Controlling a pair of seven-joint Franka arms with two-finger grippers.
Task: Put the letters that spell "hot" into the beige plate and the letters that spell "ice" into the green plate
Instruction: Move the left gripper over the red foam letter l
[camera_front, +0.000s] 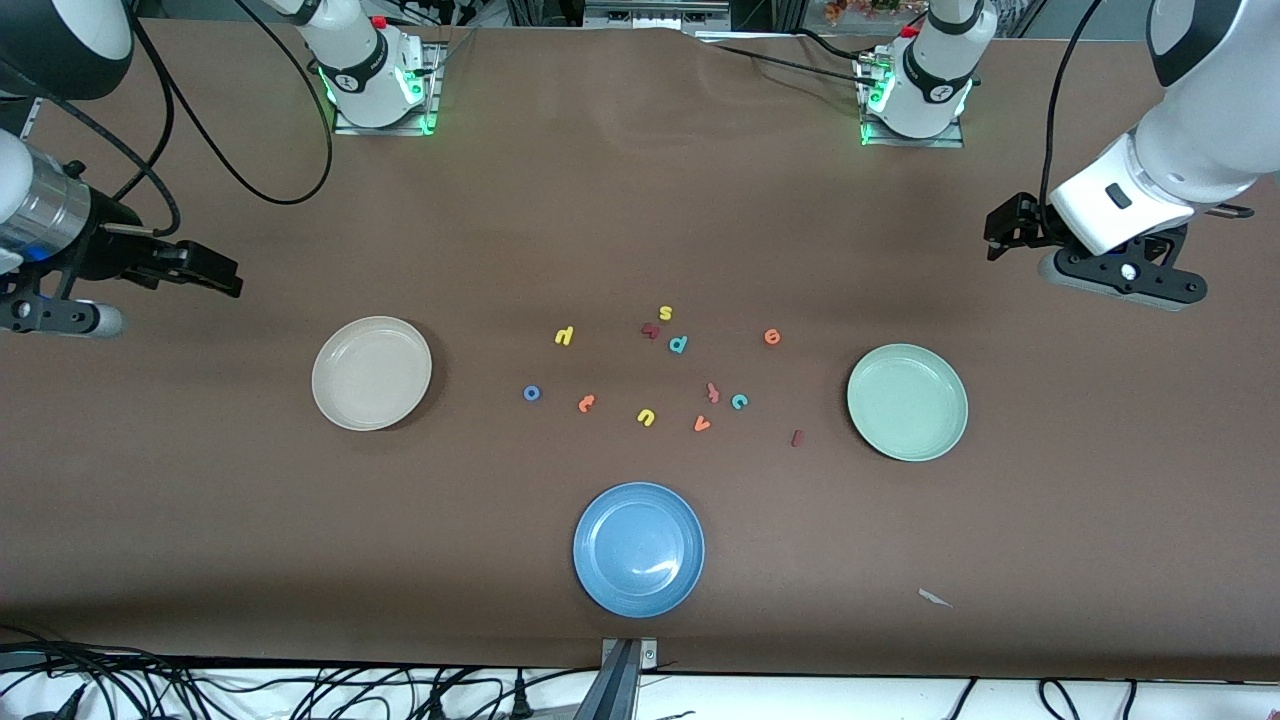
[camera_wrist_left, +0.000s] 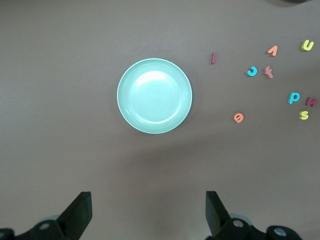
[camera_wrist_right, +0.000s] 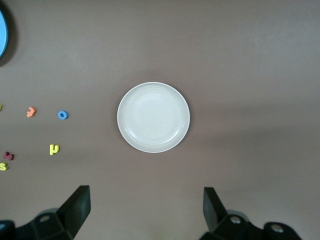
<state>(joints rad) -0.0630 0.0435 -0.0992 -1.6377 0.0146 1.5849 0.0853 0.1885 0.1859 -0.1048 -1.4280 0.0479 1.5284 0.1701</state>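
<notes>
The empty beige plate (camera_front: 371, 372) lies toward the right arm's end of the table and the empty green plate (camera_front: 907, 402) toward the left arm's end. Between them, scattered on the table, are the yellow h (camera_front: 564, 335), blue o (camera_front: 531, 393), orange t (camera_front: 587, 403), dark red i (camera_front: 797, 437), teal c (camera_front: 739, 402) and orange e (camera_front: 771, 336). My left gripper (camera_wrist_left: 148, 210) hangs open and empty in the air beside the green plate (camera_wrist_left: 154, 96). My right gripper (camera_wrist_right: 146, 207) hangs open and empty beside the beige plate (camera_wrist_right: 153, 117).
A blue plate (camera_front: 638, 549) sits nearer the front camera than the letters. Mixed in with the task letters are a yellow s (camera_front: 665, 312), teal p (camera_front: 678, 344), yellow u (camera_front: 645, 417), orange v (camera_front: 701, 424) and two reddish letters. A paper scrap (camera_front: 935, 598) lies near the front edge.
</notes>
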